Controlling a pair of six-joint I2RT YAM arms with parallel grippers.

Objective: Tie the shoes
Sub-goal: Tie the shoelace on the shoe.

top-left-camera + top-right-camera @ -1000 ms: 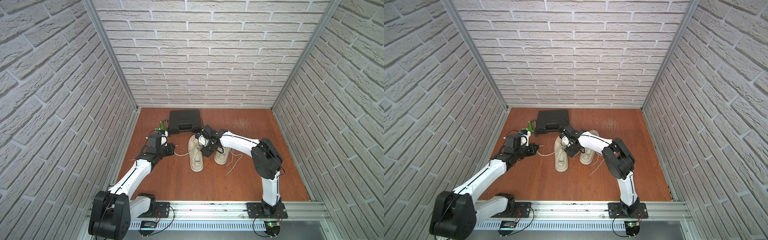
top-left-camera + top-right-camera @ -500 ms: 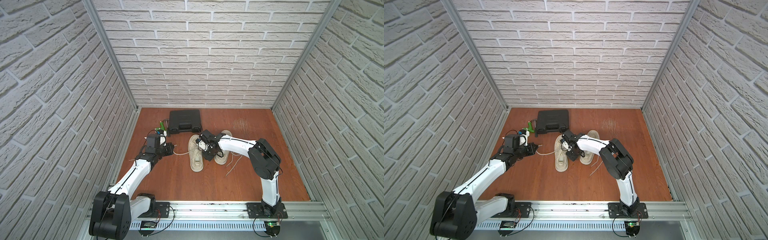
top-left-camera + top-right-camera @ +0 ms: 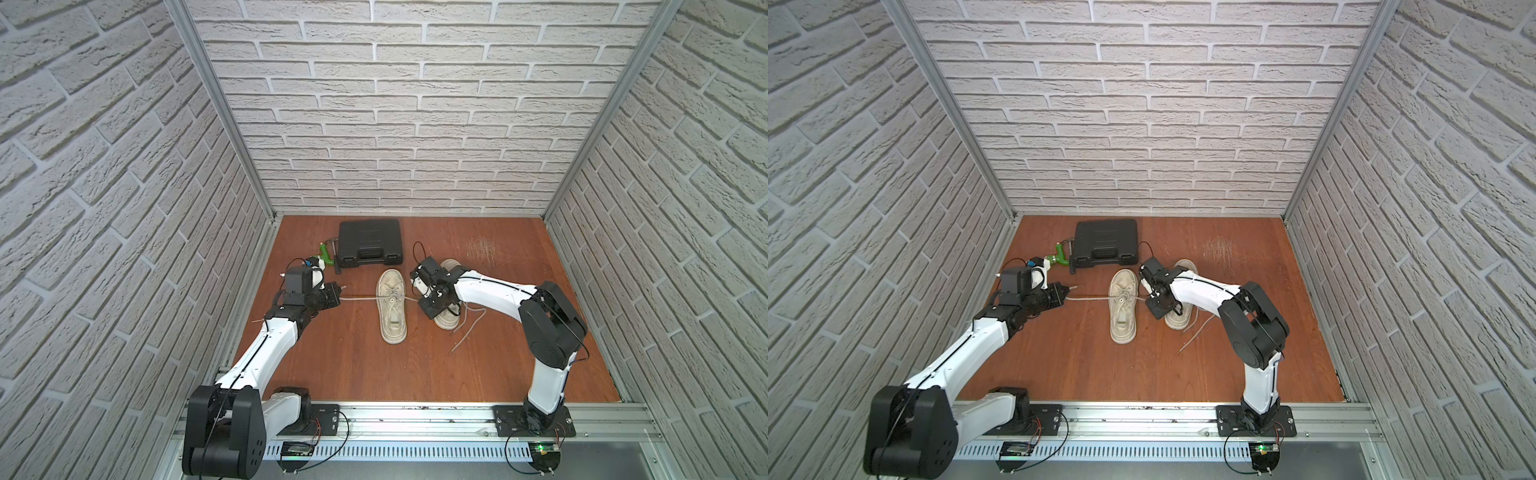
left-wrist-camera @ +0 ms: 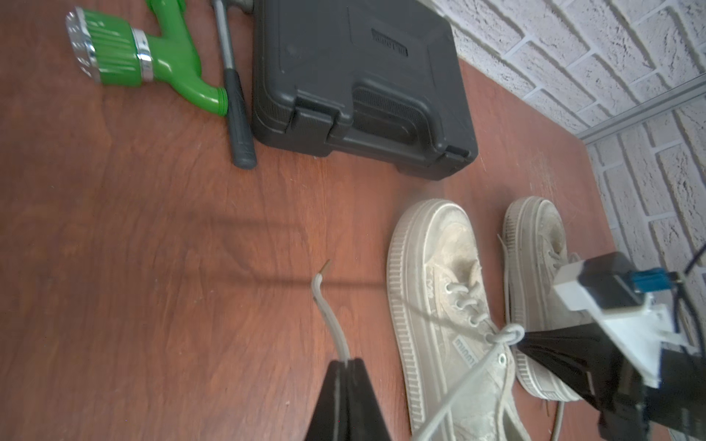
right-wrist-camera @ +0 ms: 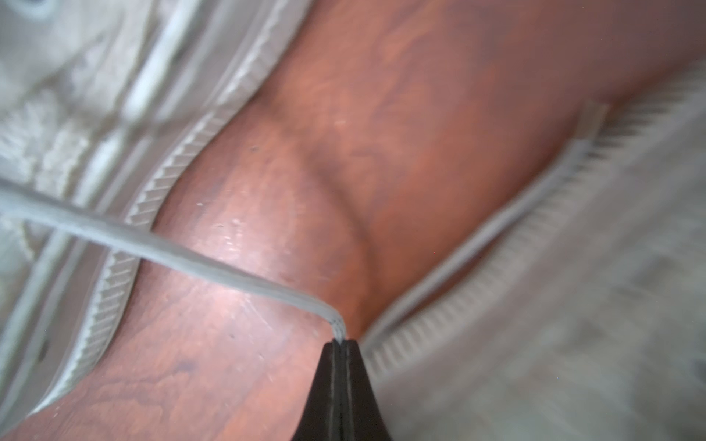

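Two worn off-white shoes lie side by side on the wooden floor, the left shoe (image 3: 392, 309) (image 3: 1122, 309) and the right shoe (image 3: 446, 320) partly under my right arm. My left gripper (image 3: 340, 292) (image 4: 347, 362) is shut on one lace end (image 4: 331, 320) of the left shoe and holds it taut out to the left. My right gripper (image 3: 418, 300) (image 5: 341, 341) is shut on the other lace (image 5: 191, 259), low between the two shoes. The two strands cross in a small knot (image 4: 508, 334) over the left shoe's eyelets.
A black plastic case (image 3: 370, 243) sits behind the shoes, with a green hose nozzle (image 3: 325, 255) and a black-handled tool (image 4: 238, 114) beside it. The right shoe's loose laces (image 3: 469, 328) trail over the floor toward the front. Brick walls enclose three sides.
My right gripper has moved right, between the shoes, and closed on the lace. The left gripper has kept its hold and moved a little to the left.
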